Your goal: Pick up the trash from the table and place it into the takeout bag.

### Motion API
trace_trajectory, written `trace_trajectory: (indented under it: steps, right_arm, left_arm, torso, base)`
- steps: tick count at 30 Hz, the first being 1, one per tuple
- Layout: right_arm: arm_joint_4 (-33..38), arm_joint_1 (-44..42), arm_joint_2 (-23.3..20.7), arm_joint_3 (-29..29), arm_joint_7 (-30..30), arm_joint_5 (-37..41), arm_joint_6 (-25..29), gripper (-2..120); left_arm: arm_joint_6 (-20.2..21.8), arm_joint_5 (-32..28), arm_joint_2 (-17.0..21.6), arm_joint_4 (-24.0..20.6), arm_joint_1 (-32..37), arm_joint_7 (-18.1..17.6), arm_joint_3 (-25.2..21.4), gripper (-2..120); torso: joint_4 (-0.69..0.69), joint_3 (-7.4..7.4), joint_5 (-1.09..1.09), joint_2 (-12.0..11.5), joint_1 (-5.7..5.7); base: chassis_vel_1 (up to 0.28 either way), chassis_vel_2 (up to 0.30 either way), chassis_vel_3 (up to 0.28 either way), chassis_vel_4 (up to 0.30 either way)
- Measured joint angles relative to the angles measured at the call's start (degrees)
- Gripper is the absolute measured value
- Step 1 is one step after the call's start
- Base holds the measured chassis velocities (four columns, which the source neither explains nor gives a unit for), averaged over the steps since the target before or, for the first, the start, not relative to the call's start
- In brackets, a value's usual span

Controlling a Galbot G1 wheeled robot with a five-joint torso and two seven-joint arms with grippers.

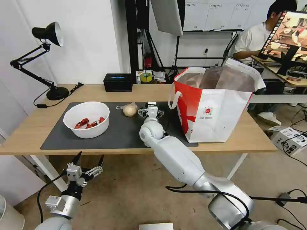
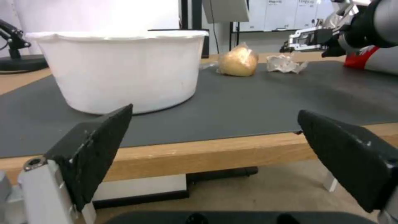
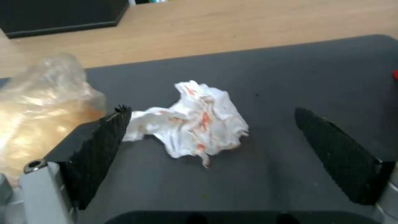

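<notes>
Grey mat (image 1: 121, 131): right gripper (image 3: 207, 146) wide over crumpled tissue (image 3: 195, 121); left gripper (image 1: 89, 158) wide, empty.

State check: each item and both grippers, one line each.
Bowl: upright, shell scraps inside.
Bun bag: lying on mat.
Tissue: crumpled, stained, ungrasped.
Takeout bag: upright, mouth open.
Right gripper: open around tissue.
Left gripper: open, in front of table edge.
</notes>
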Motion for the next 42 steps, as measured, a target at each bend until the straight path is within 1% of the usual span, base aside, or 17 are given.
trace_trajectory:
  steps: [6, 15, 26, 29, 32, 42]
  right_arm:
    - [-0.2, -0.13, -0.29, 0.26, -0.06, 0.47, -0.89, 100]
    - [-0.67, 0.45, -0.41, 0.24, -0.36, 0.75, -2.0, 100]
    - [-2.66, 2.7, -0.17, -0.8, -2.64, 0.61, -3.75, 100]
    - [-2.94, 2.81, -0.15, -1.05, -3.21, 0.02, -3.98, 100]
    - [-4.01, 3.41, -0.18, -2.11, -5.32, -2.43, -4.18, 100]
    - [-6.17, 4.51, 0.01, -2.69, -7.26, -2.97, -5.22, 100]
  left_arm:
    - [0.2, -0.21, 0.71, -0.08, -0.11, 0.0, 0.12, 100]
    - [0.55, -0.19, 0.27, -0.64, 0.17, -0.01, 0.68, 100]
    - [0.71, -0.13, 0.08, -0.73, 0.27, -0.02, 0.76, 100]
    - [0.66, -0.14, 0.06, -0.71, 0.27, -0.02, 0.76, 100]
    - [0.49, -0.13, -0.09, -0.66, 0.23, -0.02, 0.75, 100]
    - [0.42, -0.14, -0.23, -0.67, 0.1, 0.02, 0.91, 100]
  torso:
    - [0.0, 0.0, 0.0, 0.0, 0.0]
    - [0.0, 0.0, 0.0, 0.0, 0.0]
    - [0.0, 0.0, 0.0, 0.0, -0.01]
    - [0.0, 0.0, 0.0, 0.0, 0.0]
    - [0.0, 0.0, 0.0, 0.0, -0.01]
    - [0.0, 0.0, 0.0, 0.0, -0.01]
  base:
    - [0.0, 0.0, 0.0, 0.0]
    - [0.0, 0.0, 0.0, 0.0]
    - [0.0, 0.0, 0.0, 0.0]
    - [0.0, 0.0, 0.0, 0.0]
    - [0.0, 0.0, 0.0, 0.0]
    - [0.0, 0.0, 0.0, 0.0]
